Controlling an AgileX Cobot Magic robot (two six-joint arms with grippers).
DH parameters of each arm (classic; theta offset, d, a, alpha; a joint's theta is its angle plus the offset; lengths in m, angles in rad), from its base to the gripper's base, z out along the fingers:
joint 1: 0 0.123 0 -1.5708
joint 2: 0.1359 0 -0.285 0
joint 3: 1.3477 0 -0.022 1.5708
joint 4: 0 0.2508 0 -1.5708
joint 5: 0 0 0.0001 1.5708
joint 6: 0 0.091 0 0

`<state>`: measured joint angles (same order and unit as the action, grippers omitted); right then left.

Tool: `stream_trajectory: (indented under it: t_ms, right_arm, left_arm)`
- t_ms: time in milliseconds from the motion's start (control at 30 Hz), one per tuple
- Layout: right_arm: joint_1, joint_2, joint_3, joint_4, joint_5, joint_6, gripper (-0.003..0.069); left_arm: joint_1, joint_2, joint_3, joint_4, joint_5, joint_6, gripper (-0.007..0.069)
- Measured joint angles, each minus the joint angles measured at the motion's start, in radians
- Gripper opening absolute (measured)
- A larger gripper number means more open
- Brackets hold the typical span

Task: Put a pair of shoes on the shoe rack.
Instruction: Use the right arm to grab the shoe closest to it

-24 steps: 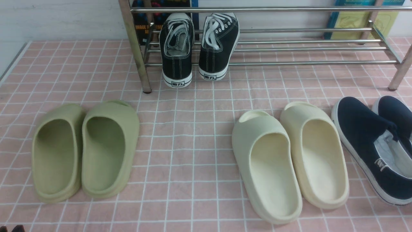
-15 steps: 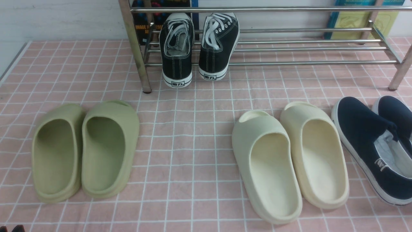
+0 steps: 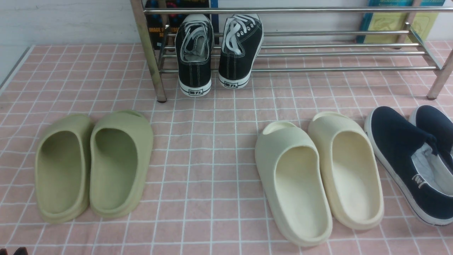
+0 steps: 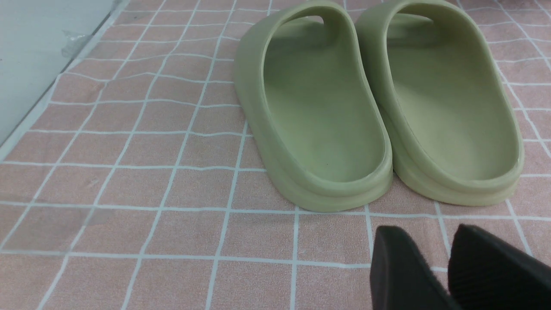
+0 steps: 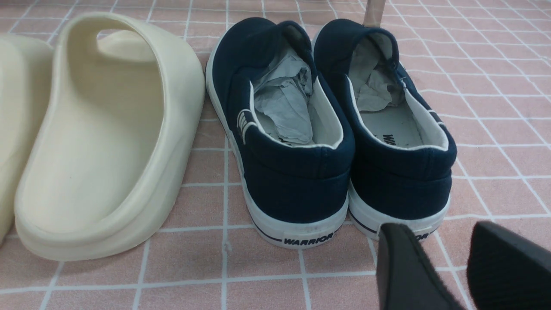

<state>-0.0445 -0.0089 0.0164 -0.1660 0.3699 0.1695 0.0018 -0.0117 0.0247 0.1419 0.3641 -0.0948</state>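
Observation:
The pair of shoes is two navy slip-ons on the pink checked cloth at the right: one point(image 3: 400, 148) fully in the front view, the other point(image 3: 433, 122) cut by the frame edge. In the right wrist view both point(image 5: 292, 172) point(image 5: 400, 168) show their heels, with grey paper stuffed inside. My right gripper point(image 5: 439, 228) stands open just behind the right-hand shoe's heel, holding nothing. The chrome shoe rack point(image 3: 318, 69) runs along the back. My left gripper point(image 4: 426, 230) hovers behind the green slides with a narrow gap between its fingers and nothing in it.
Black lace-up sneakers point(image 3: 194, 53) point(image 3: 240, 49) sit on the rack's left end. Green slides point(image 3: 63, 166) point(image 3: 118, 163) lie front left, and cream slides point(image 3: 293, 184) point(image 3: 347, 166) lie right beside the navy pair. The cloth's left edge meets a grey border point(image 4: 26, 86).

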Motion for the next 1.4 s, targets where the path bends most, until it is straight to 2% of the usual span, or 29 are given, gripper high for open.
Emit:
stream_trajectory:
  t_ms: [467,667,800,900,1000,1033,1067,1100,1200,1400]
  right_arm:
    - [0.000,0.000,0.000,-0.044,0.001,0.001,0.0240]
    - [0.000,0.000,0.000,0.086,-0.001,0.002,0.0240]
    - [0.000,0.000,0.000,0.206,-0.005,0.003,0.0240]
    - [0.000,0.000,0.000,0.369,-0.005,0.010,0.0240]
    - [0.000,0.000,0.003,0.637,0.001,0.069,0.0240]
    - [0.000,0.000,0.003,0.656,0.002,0.073,0.0240]
    - [0.000,0.000,0.007,0.801,0.008,0.106,0.0240]
    - [0.000,0.000,0.008,0.878,0.011,0.114,0.0240]
    - [0.000,0.000,0.008,0.982,0.000,0.099,0.0240]
    - [0.000,0.000,0.008,0.996,-0.048,-0.062,0.0240]
  left_arm:
    - [0.000,0.000,0.000,0.000,0.000,0.000,0.0223]
    - [0.000,0.000,0.000,0.000,0.000,0.000,0.0230]
    - [0.000,0.000,0.000,0.000,0.000,0.000,0.0233]
    - [0.000,0.000,0.000,0.000,0.000,0.000,0.0235]
    - [0.000,0.000,0.000,0.000,0.000,0.000,0.0237]
    - [0.000,0.000,0.000,0.000,0.000,0.000,0.0237]
    - [0.000,0.000,0.000,0.000,0.000,0.000,0.0237]
    - [0.000,0.000,0.000,0.000,0.000,0.000,0.0237]
    - [0.000,0.000,0.000,0.000,0.000,0.000,0.0237]
    - [0.000,0.000,0.000,0.000,0.000,0.000,0.0237]
